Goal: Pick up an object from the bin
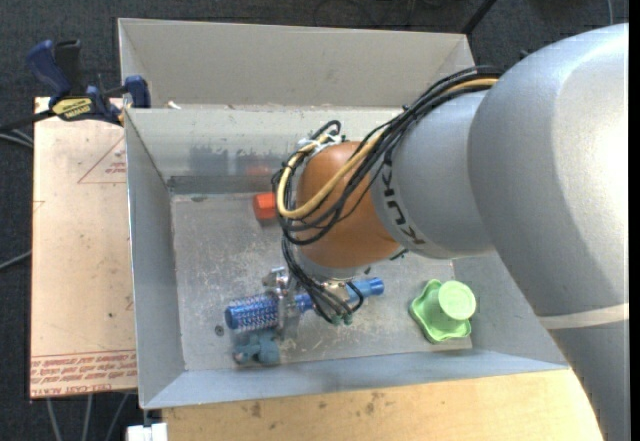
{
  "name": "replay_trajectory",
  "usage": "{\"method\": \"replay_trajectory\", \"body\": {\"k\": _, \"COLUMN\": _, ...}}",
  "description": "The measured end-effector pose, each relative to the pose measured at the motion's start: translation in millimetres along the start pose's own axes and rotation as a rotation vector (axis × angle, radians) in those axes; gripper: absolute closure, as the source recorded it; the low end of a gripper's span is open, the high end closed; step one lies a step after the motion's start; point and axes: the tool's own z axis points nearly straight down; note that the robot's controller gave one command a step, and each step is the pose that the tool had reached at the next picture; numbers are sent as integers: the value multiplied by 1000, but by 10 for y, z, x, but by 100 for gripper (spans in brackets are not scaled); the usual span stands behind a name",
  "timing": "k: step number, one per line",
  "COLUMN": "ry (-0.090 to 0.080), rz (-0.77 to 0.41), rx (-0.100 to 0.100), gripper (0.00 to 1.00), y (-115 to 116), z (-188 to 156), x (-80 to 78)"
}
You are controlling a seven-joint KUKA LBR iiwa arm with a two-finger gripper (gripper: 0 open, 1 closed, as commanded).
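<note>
The gripper point(287, 301) is sitting low over the blue bristled brush point(250, 313), which is lying directly beneath it; whether it is standing apart or clamped cannot be told. An off-centre grip is risking the round brush rolling out, or nudging the grey-teal lump point(258, 353) just beside it.

A blue brush point(250, 313) with a bristled, roller-like head is seen lying flat on the floor of the bin point(150, 259), in the lower middle of the frame. Its head is turned left, its middle is hidden, and its blue handle end is shown further right.
</note>
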Motion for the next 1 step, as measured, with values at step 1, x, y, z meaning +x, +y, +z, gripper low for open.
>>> {"method": "replay_trajectory", "body": {"k": 1, "ry": -10, "rz": -89, "rx": 1, "gripper": 100, "y": -96, "z": -1800, "x": 117}}
